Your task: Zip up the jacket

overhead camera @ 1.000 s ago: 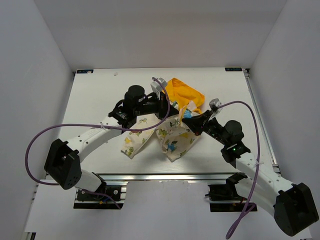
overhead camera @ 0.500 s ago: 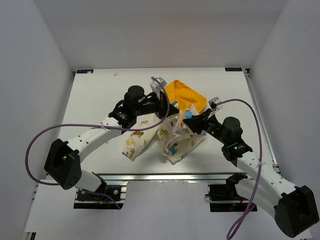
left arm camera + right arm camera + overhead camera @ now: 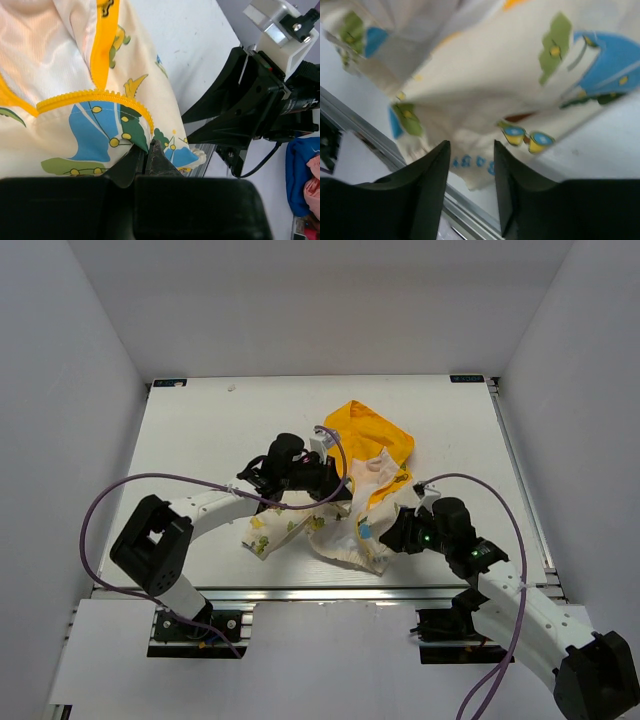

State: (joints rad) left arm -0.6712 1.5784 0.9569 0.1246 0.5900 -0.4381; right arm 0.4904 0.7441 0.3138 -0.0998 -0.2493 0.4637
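Note:
The jacket [image 3: 352,520] lies crumpled at mid table, cream with cartoon prints, its yellow hood [image 3: 372,432] toward the far side. My left gripper [image 3: 338,488] is shut on a fold of the jacket's printed fabric [image 3: 100,130], just below a curved run of yellow zipper teeth [image 3: 95,95]. My right gripper [image 3: 388,533] sits at the jacket's near right edge, open, its two dark fingers [image 3: 437,170] apart with nothing pinched between them. The jacket [image 3: 485,85] hangs blurred just beyond the fingertips. The zipper pull is hidden.
The aluminium rail [image 3: 320,592] of the table's near edge runs just behind my right gripper. White walls close in the table on three sides. The right arm's black wrist [image 3: 250,110] is close by in the left wrist view. Purple cables [image 3: 130,490] loop off both arms.
My right gripper has opened, let go of the jacket and drawn back toward the near edge. My left gripper has lowered its fold of the jacket, still shut on it.

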